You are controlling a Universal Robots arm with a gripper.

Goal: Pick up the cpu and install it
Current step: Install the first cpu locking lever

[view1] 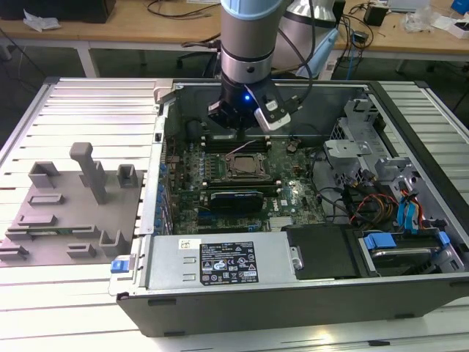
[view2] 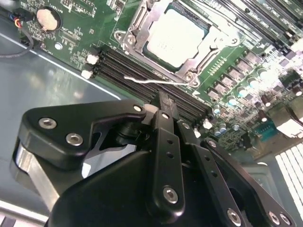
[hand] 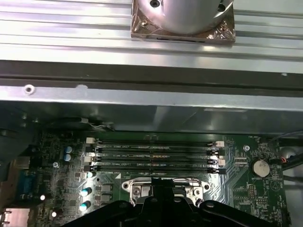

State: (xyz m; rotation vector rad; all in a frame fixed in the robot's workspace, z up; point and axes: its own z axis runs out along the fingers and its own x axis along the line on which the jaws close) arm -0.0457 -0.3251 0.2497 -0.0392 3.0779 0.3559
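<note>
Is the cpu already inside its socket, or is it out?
In. The cpu lies flat within the socket's metal frame on the motherboard, and the gripper is above the memory slots beside it.

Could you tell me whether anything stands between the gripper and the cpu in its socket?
The socket's raised metal lever does. The cpu lies seated in the socket frame, its silver top bare. The gripper hangs over the memory slots beside it.

Lab: open computer case (view1: 293,249), cluttered workbenches (view1: 146,29).
</note>
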